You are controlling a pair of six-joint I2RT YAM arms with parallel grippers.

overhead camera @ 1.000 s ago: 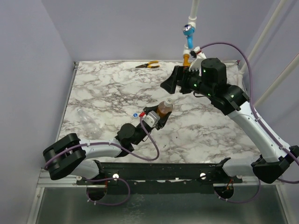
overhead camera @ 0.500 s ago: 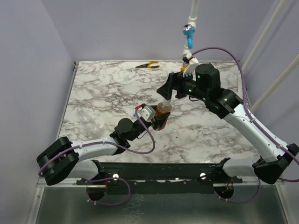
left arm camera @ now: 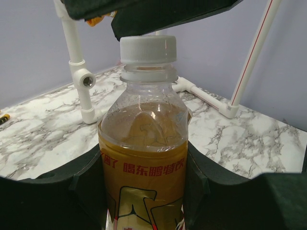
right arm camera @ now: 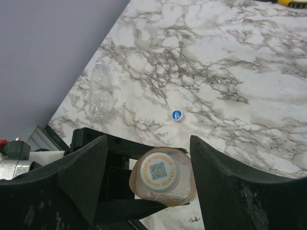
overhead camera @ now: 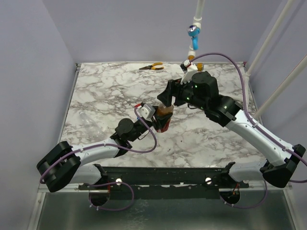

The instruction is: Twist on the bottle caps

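The bottle (left arm camera: 143, 143) has amber contents and a yellow-and-red label. It stands upright with my left gripper (left arm camera: 144, 196) shut on its body. A white cap (left arm camera: 147, 49) sits on its neck, and from above that cap (right arm camera: 159, 171) shows a printed code. My right gripper (right arm camera: 148, 179) hangs over the bottle (overhead camera: 164, 115), open, one finger on each side of the cap with gaps both sides. A small blue cap (right arm camera: 177, 115) lies loose on the marble beyond it.
An empty clear bottle (right arm camera: 101, 96) lies on its side near the table's left edge. Orange-handled pliers (overhead camera: 152, 67) rest at the back. A white pipe frame with a blue valve handle (overhead camera: 193, 32) rises at the back right. Pipe uprights (left arm camera: 79, 72) stand behind the bottle.
My right gripper has come down and to the left over the bottle's cap, and its jaws have narrowed. The left arm has kept the held bottle nearly in place.
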